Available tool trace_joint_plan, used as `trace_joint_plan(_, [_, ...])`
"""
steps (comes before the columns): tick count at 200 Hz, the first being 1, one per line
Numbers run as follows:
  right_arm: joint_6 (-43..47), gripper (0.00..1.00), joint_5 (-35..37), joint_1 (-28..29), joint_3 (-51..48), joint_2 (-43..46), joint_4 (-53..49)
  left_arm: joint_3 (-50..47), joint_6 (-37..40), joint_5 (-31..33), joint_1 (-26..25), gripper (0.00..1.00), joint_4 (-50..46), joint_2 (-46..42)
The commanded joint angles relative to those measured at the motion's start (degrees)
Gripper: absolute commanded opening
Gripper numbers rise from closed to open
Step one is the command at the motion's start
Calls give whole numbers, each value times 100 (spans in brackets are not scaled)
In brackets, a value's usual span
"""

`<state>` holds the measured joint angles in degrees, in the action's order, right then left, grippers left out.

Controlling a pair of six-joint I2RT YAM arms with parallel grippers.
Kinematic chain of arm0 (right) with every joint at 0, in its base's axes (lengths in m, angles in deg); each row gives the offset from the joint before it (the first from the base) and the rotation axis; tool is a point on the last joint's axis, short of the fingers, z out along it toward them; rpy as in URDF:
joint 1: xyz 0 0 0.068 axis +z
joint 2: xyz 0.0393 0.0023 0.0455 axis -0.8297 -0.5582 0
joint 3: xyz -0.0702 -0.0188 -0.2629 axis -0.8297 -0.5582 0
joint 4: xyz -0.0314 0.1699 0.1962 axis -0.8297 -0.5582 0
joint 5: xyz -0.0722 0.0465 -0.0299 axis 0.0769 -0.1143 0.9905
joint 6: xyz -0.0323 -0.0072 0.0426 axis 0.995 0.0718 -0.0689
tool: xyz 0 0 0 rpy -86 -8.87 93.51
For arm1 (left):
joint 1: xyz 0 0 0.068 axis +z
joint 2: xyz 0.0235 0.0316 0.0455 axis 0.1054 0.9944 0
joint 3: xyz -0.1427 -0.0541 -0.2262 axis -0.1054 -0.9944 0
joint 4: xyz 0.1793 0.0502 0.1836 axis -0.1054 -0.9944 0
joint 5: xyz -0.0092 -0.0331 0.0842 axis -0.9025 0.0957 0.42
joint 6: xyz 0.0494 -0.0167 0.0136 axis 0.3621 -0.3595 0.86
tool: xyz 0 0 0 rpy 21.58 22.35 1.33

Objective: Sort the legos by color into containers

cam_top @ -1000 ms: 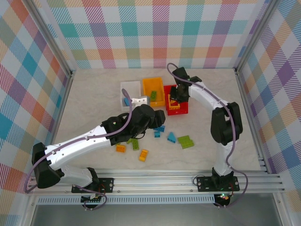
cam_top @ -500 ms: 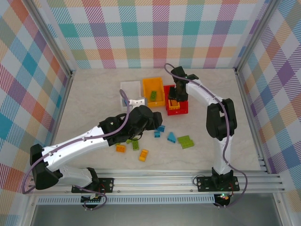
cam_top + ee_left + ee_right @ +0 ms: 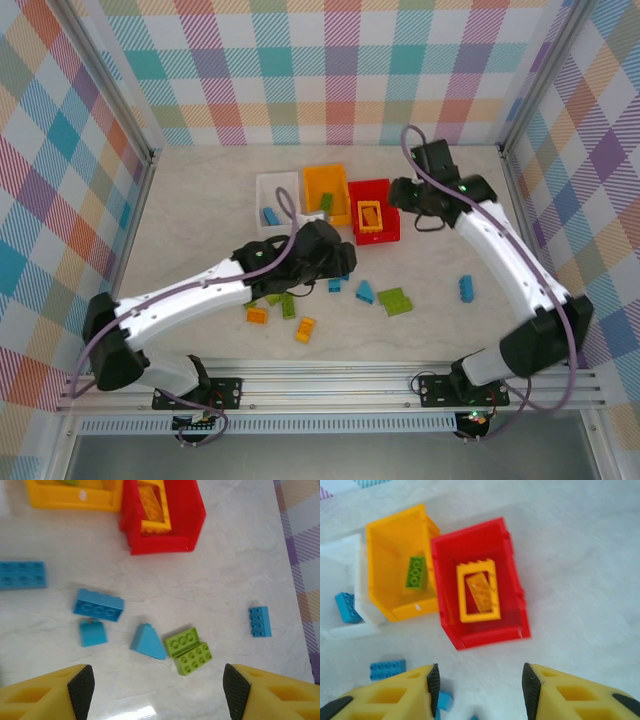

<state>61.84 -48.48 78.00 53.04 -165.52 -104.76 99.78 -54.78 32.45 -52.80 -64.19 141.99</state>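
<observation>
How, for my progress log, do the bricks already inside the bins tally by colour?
Blue: 1, a blue brick in the white bin.
Green: 1, a green brick in the orange bin.
Yellow-orange: 2, the yellow frame and an orange brick inside it, in the red bin.
Total: 4.
</observation>
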Motion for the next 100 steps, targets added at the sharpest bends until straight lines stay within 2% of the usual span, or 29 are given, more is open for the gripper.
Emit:
trace_joint_plan(1, [-271,50,310,-364,-671,616,-586,604,-35,-706,-193,70,610,887])
trace_joint_plan(21, [-330,53,382,-653,-868,1198,-822,1550,60,-936,-459,69,613,1882])
trace_joint_plan(47, [-525,62,725,-893,-846,1777,-1166,2696,-2,-1201,-648,69,571,3197])
trace_joint_plan(80, [-787,71,1145,-945,-792,2414,-1276,3967,98,-1507,-788,73,874,4480])
trace_joint_plan(100, [-818,72,1146,-945,-813,2618,-1212,5005,418,-1418,-885,75,613,5263])
